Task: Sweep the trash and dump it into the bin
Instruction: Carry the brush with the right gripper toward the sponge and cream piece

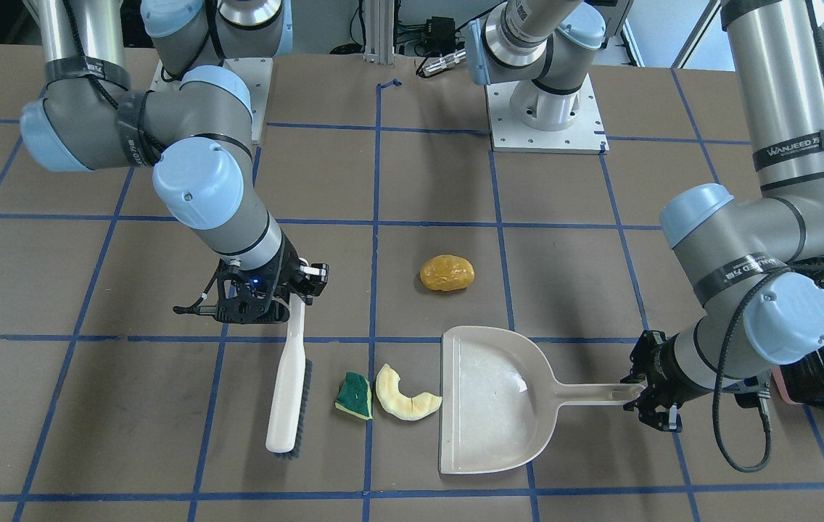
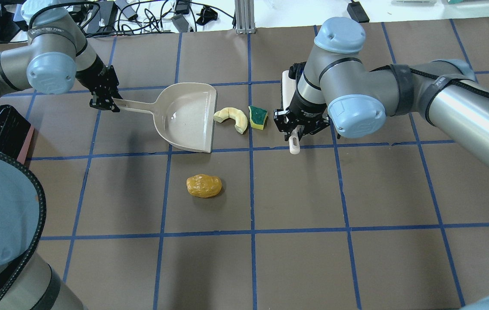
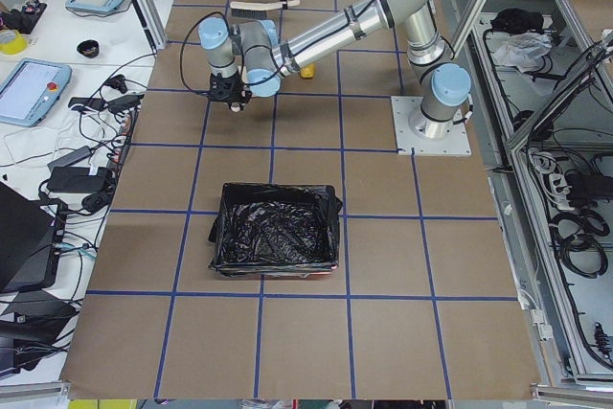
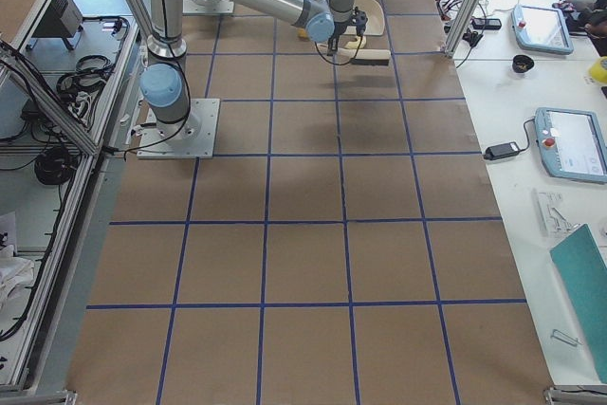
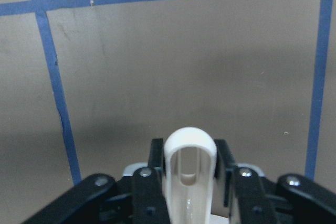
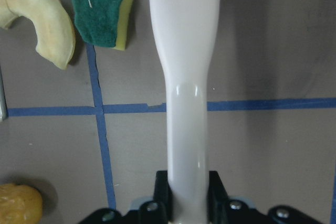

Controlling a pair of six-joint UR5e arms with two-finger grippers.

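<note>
My left gripper (image 2: 109, 103) is shut on the handle of the beige dustpan (image 2: 186, 118), which lies flat on the table. The right gripper (image 2: 297, 127) is shut on the white brush (image 1: 287, 391), bristles down beside the trash. A pale cream crescent (image 2: 232, 117) rests against the dustpan's open lip, with the green-and-yellow sponge wedge (image 2: 258, 117) touching it on the brush side. The orange-yellow lump (image 2: 203, 186) lies apart, nearer the robot. The pink bin (image 3: 276, 241) with its black bag stands on the table's left end, behind my left arm.
Blue tape lines grid the brown table. Both arm bases (image 1: 546, 109) are bolted along the robot's side. Cables and power bricks (image 2: 141, 15) lie past the far edge, and side tables hold tablets (image 4: 569, 144).
</note>
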